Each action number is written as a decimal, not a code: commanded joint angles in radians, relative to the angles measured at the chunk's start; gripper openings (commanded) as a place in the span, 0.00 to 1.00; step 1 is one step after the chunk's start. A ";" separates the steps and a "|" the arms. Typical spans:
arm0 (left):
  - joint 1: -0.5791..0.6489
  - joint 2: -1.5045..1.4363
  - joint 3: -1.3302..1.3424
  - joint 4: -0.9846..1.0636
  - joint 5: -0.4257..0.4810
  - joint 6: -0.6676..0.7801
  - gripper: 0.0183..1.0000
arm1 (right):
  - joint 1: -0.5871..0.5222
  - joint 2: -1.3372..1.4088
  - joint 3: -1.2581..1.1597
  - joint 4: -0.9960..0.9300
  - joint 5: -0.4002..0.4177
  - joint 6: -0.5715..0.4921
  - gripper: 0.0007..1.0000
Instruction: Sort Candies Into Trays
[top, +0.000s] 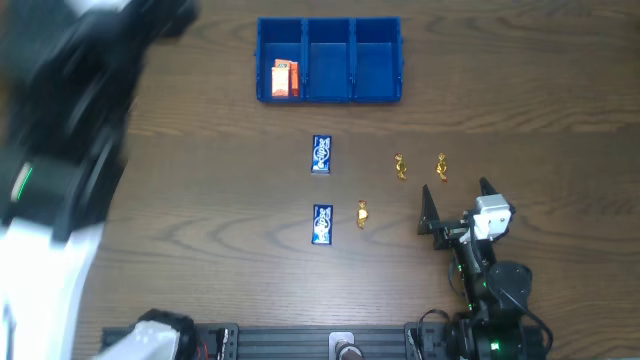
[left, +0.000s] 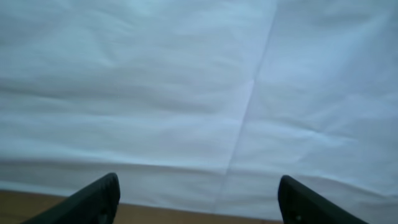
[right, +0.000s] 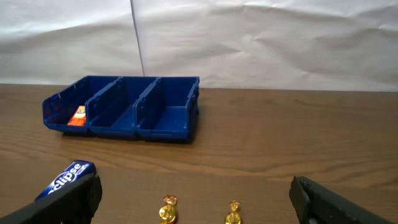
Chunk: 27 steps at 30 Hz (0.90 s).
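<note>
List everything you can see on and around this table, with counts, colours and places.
tray: one, blue, three compartments, far middle of the table
orange candies: two, orange, tray's left compartment in the top view
candy bars: two, blue, mid-table
gold candies: three, gold, right of the bars
table: one, brown wood
backdrop: one, white, behind the table
left end effector: black, open, facing the backdrop
right end effector: black, open, near the gold candies

- Left arm (top: 70, 150): blurred, cut by the picture's edge.
- Left pincer (left: 199, 180): only the spread fingertips visible.
- Blue candy (right: 65, 177): partly behind a finger of the right pincer (right: 196, 183).
- Gold candy (right: 168, 209) and second gold candy (right: 233, 213), just ahead of that pincer: cropped (wrapping too small to tell).
- Orange candy (right: 77, 116), far ahead: half-hidden by the tray wall (right: 62, 102).
</note>
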 joint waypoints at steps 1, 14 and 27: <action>0.044 -0.259 -0.351 0.031 -0.012 0.094 0.95 | 0.006 -0.004 -0.002 -0.005 0.005 0.009 1.00; 0.220 -0.948 -1.167 0.277 0.269 0.116 1.00 | 0.006 -0.004 -0.002 -0.005 0.005 0.009 1.00; 0.220 -1.122 -1.611 0.410 0.350 0.116 1.00 | 0.006 -0.004 -0.002 -0.005 0.005 0.009 1.00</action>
